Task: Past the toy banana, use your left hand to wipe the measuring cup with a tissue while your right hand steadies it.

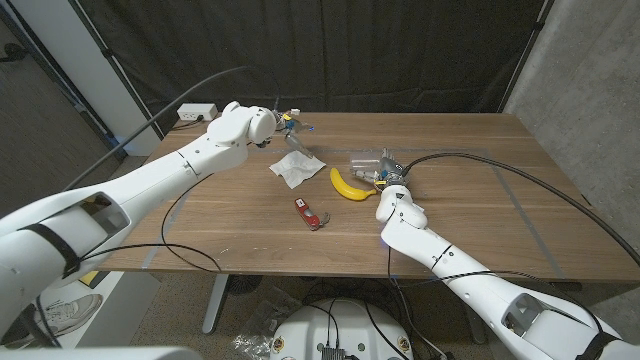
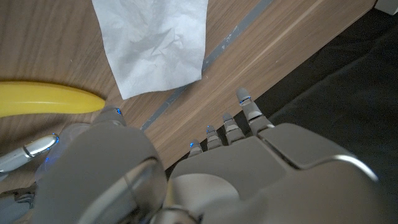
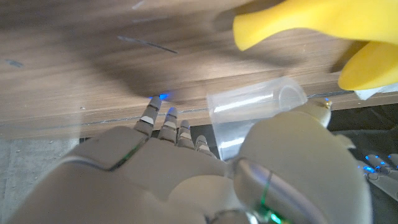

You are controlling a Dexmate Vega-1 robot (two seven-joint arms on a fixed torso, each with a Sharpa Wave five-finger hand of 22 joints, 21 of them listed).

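Note:
The clear measuring cup [image 1: 364, 161] sits on the table behind the yellow toy banana [image 1: 349, 186]. My right hand [image 1: 388, 176] is right beside the cup, on its right. In the right wrist view the measuring cup [image 3: 255, 107] lies between that hand's thumb and fingertips [image 3: 166, 121], which stay spread, and no firm grip shows. The banana [image 3: 323, 25] lies just beyond it. A crumpled white tissue [image 1: 296, 167] lies left of the banana. My left hand [image 1: 284, 122] hovers near the table's far edge behind the tissue [image 2: 155, 43], its fingers [image 2: 244, 101] apart and holding nothing.
A small red tool [image 1: 312, 214] lies in front of the tissue, toward the near side of the table [image 1: 480, 200]. A white power strip [image 1: 197, 112] sits off the far left corner. Black cables loop across the table on both sides. A dark curtain hangs behind.

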